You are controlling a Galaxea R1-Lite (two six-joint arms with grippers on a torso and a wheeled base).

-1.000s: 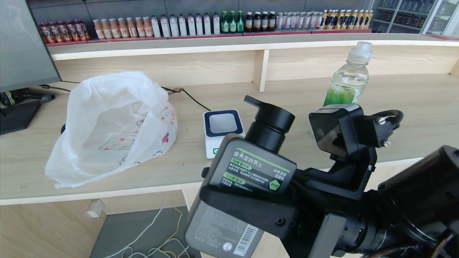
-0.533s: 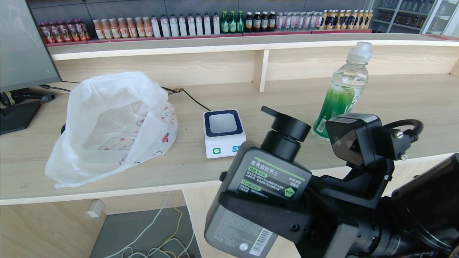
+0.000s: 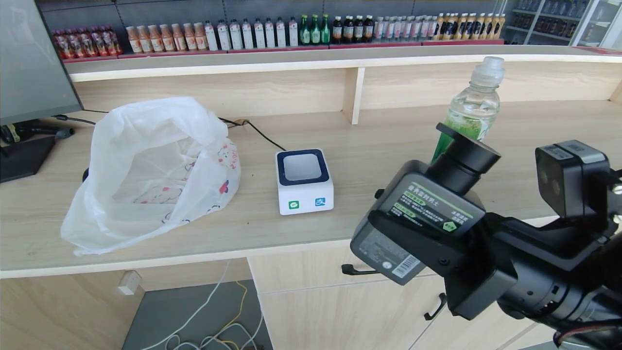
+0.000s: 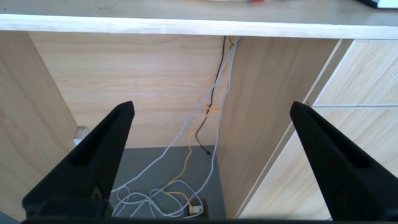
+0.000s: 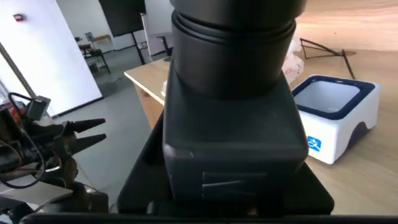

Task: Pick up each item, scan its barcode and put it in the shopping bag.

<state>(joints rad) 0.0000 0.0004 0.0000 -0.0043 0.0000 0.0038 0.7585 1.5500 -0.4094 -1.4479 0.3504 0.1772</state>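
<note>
One rigid dark pump bottle [image 3: 430, 206] hangs at the lower right of the head view. The right gripper [image 3: 437, 245] is clamped across its flat-sided body. That looks the best hold: the plastic seems smooth and slippery, fairly heavy if full, and the pump neck is the weak part. The scanner [image 3: 303, 180] sits mid-frame and the shopping bag [image 3: 150, 170] at the left. The left gripper [image 4: 211, 107] has its jaws apart.

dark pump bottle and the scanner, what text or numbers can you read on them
On the dark pump bottle: green and white label print, too small to read.
On its barcode sticker: digits too small to read.
On the scanner: a green and a blue icon, no legible words.
</note>
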